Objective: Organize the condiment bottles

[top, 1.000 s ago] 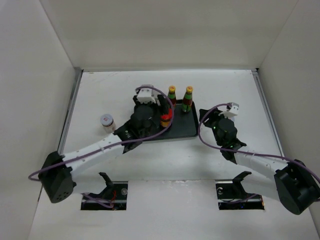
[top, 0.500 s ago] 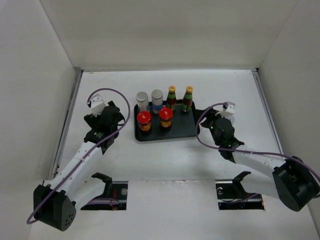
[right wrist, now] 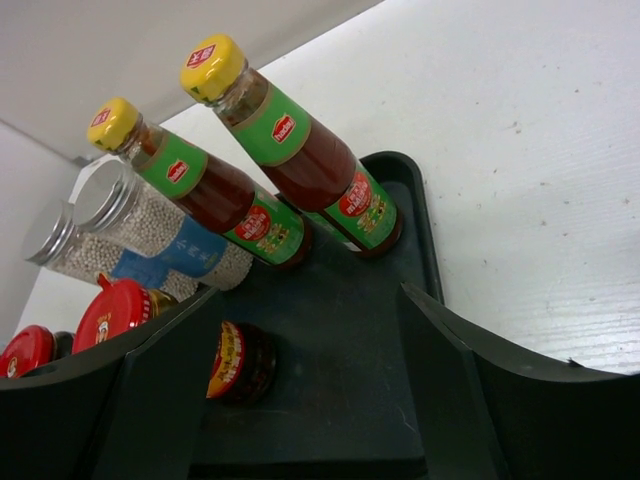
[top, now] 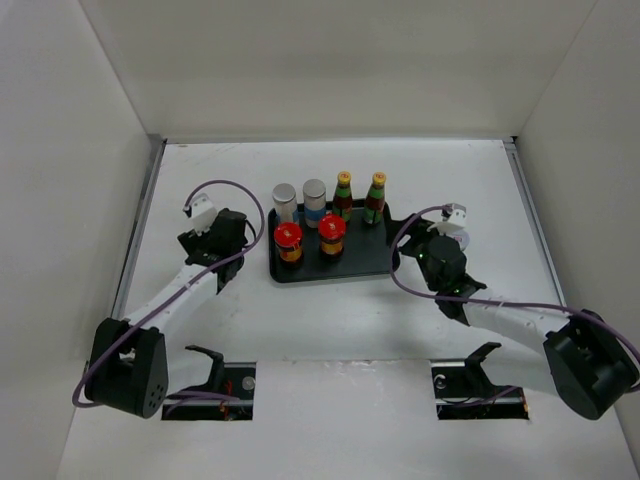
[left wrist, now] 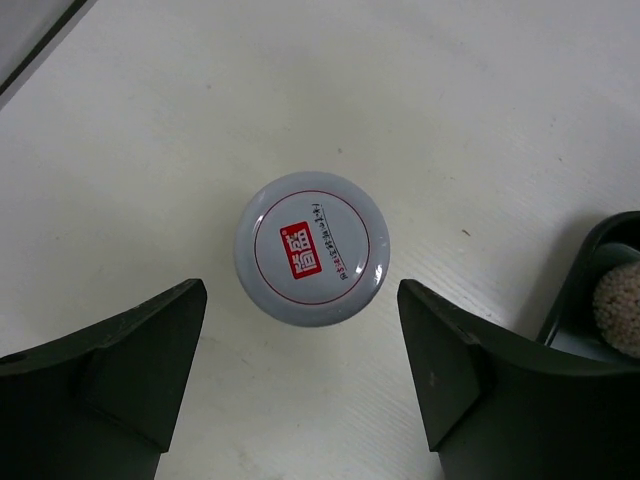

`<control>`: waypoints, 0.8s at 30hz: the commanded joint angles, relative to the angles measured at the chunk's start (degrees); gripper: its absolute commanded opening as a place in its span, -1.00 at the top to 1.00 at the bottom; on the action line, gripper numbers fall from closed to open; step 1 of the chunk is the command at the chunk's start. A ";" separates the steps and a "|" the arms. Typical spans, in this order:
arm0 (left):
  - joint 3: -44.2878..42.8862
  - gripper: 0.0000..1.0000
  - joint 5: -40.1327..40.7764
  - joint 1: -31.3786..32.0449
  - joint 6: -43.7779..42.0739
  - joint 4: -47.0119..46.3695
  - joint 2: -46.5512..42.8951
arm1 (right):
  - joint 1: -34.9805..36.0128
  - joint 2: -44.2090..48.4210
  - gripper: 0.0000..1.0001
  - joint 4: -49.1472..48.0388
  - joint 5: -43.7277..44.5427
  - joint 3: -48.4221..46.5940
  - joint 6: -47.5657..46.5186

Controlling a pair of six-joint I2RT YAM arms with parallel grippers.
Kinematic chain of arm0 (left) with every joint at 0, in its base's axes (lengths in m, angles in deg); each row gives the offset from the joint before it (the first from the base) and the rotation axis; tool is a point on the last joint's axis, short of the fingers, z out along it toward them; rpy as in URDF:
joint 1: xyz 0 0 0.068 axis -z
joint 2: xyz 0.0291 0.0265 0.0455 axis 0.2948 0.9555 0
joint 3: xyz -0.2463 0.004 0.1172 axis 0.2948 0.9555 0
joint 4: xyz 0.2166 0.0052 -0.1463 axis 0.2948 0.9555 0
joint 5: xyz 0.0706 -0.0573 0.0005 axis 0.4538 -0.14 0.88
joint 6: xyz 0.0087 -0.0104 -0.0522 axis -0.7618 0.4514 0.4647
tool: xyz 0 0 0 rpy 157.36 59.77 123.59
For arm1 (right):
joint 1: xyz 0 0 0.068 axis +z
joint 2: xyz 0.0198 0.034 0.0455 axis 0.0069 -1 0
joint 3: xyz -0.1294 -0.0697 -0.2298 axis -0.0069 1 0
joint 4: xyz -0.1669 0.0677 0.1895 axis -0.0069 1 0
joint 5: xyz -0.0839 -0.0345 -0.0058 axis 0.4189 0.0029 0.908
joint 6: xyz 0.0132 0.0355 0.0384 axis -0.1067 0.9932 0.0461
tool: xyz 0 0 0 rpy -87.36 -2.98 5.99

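Note:
A short white-lidded jar (left wrist: 311, 248) with a red label stands on the table left of the tray, just ahead of my open left gripper (left wrist: 300, 340); its fingers (left wrist: 130, 370) do not touch it. In the top view the left gripper (top: 215, 240) hides the jar. On the black tray (top: 365, 262) stand two grey-topped jars (top: 285, 198), two yellow-capped green bottles (top: 343, 193) and two red-lidded jars (top: 288, 240). My right gripper (right wrist: 305, 330) is open and empty, low over the tray's right part (right wrist: 340, 390), facing the green bottles (right wrist: 290, 150). A second white-lidded jar is partly in view behind my right gripper.
White walls enclose the table on three sides. A dark strip (top: 140, 220) runs along the left edge. The tray's corner (left wrist: 590, 260) shows at the right of the left wrist view. Two cut-outs with black brackets (top: 210, 375) lie at the near edge.
My left arm has left the tray, where it hid the grey-topped jars, and swung left over the white-lidded jar. The right arm has barely moved.

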 commanded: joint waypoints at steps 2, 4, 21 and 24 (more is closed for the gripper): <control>0.78 -0.49 0.68 -0.62 0.37 -6.65 1.00 | 0.78 -0.69 -0.54 -1.92 -0.94 -2.53 0.00; 0.78 -0.48 0.85 -0.89 0.37 -7.27 1.88 | 0.78 -0.96 -0.54 -1.39 -1.03 -2.97 0.00; 2.28 0.18 3.65 0.51 -1.20 -12.28 -2.75 | 1.31 -1.66 -0.53 -1.39 -1.29 -3.23 -0.35; -0.44 0.19 6.91 3.76 -4.80 -11.41 -10.22 | 1.31 -1.83 -0.53 -1.83 -1.29 -3.14 -0.44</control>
